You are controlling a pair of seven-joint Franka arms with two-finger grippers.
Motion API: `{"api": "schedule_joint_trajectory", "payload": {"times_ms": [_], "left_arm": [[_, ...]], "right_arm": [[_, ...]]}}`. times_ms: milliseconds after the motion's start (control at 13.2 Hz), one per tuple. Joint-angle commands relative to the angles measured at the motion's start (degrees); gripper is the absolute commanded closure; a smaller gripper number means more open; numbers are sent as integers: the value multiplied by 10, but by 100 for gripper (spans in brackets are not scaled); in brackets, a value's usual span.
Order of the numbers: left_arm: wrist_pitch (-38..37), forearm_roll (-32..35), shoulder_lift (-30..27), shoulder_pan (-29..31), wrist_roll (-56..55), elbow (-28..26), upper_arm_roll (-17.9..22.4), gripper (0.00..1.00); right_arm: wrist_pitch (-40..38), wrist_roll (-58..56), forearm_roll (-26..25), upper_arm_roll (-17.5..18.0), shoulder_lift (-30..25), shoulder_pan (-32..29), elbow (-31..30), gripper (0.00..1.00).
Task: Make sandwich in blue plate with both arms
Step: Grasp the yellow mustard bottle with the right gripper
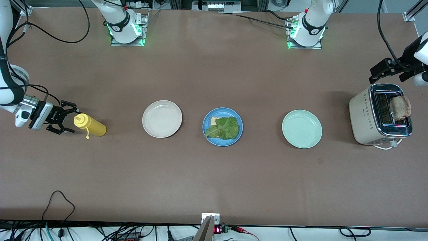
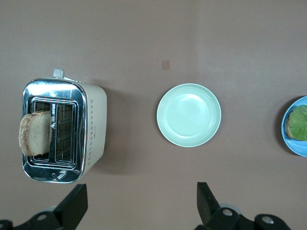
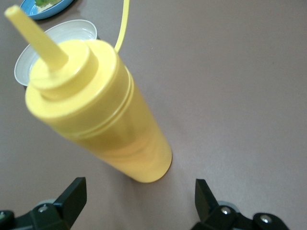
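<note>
The blue plate lies mid-table, holding one toast slice with a green lettuce leaf on top. A second brown toast slice sticks up out of a slot of the cream toaster at the left arm's end of the table. My left gripper hangs open above the table beside the toaster and holds nothing; in its wrist view the toaster and the toast lie below. My right gripper is open, just short of the yellow squeeze bottle, as its wrist view also shows.
A cream-white plate sits between the bottle and the blue plate. A mint-green plate sits between the blue plate and the toaster. The yellow bottle stands upright with its cap strap hanging loose.
</note>
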Motion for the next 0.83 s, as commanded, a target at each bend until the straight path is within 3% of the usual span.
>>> {"api": "schedule_joint_trajectory", "payload": {"times_ms": [0,227,530,758], "left_arm": [[-5,-11,7,1,7,10,-5,0],[5,-18,34,3,-1,12,-3,0],[15,-28,31,7,-2,11,1,0],[16,-28,30,-23,5,11,32,0]], "right_arm": [[17,-12,17,19,10,-7,3,0],[19,-12,19,23,19,-6,1,0],[32,-11,20,34,22,-1,1,0],[51,-11,26,48,22,0,1,0]]}}
